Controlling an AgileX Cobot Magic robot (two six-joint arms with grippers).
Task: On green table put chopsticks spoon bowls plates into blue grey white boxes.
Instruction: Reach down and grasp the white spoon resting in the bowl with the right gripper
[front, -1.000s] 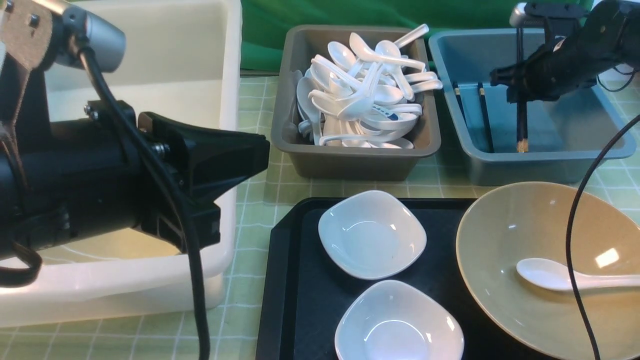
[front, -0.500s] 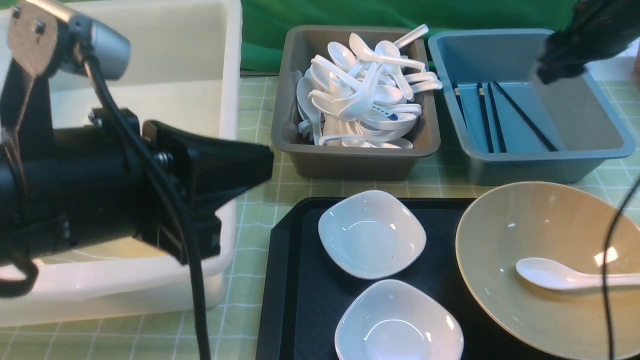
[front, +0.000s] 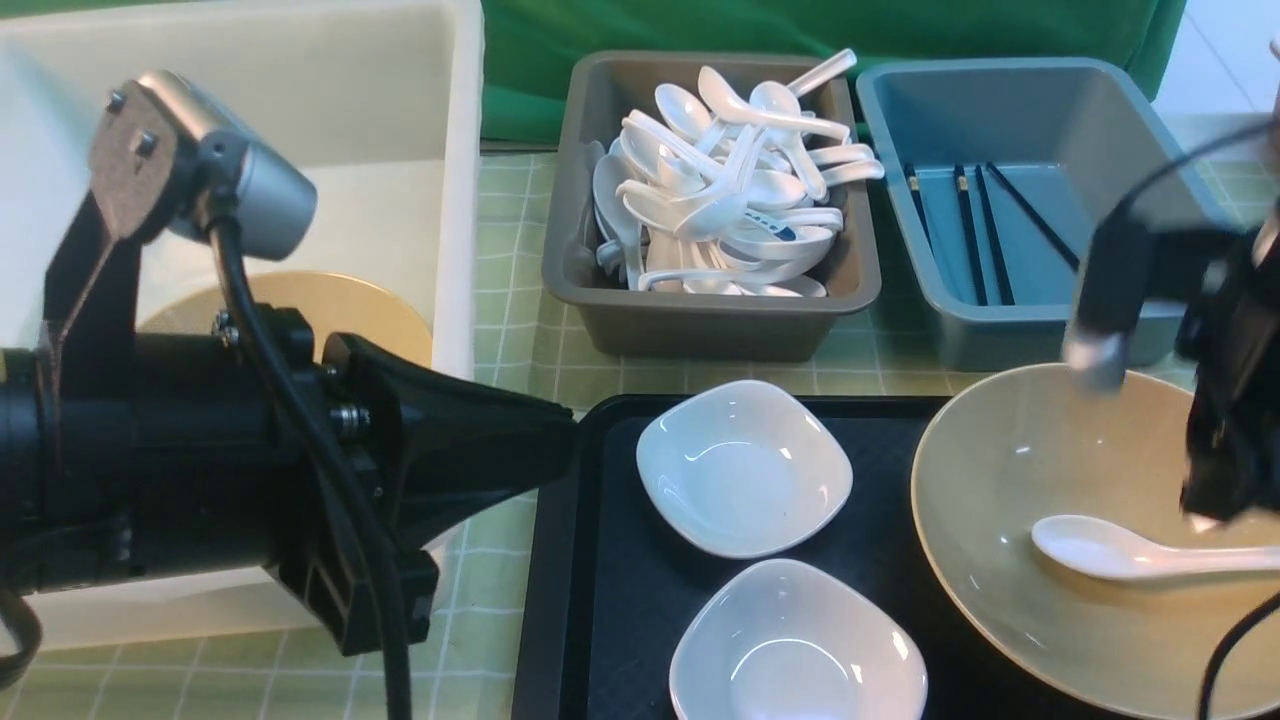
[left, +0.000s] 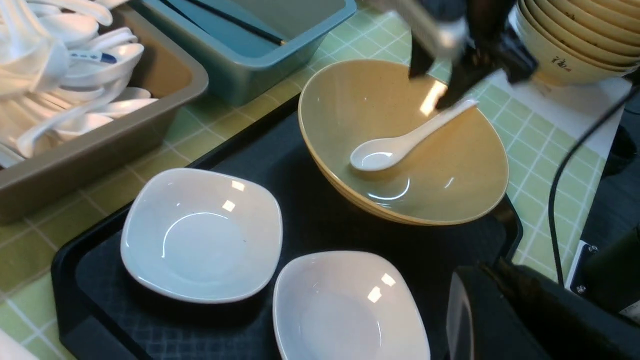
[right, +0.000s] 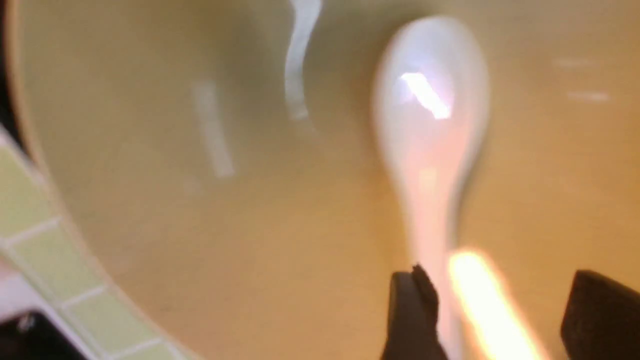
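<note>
At black tray's (front: 585, 560) right edge sat tan bowl (front: 1000, 460) w/ glossy white spoon (front: 1095, 547) inside; right hand (right: 500, 312) apart, astride handle; 2 white dishes (front: 745, 468) beside; left hand (front: 555, 440) together.

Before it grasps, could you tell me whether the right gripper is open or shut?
Open: fingers of the right gripper stand apart astride the spoon.

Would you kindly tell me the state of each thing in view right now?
Spoon: lying in the bowl.
Bowl: upright on the tray.
Left gripper: shut, empty.
Right gripper: open, straddling the spoon handle.
White dishes: upright, empty.
Grey box: heaped with spoons.
Blue box: holds chopsticks.
White box: holds a tan dish.
</note>
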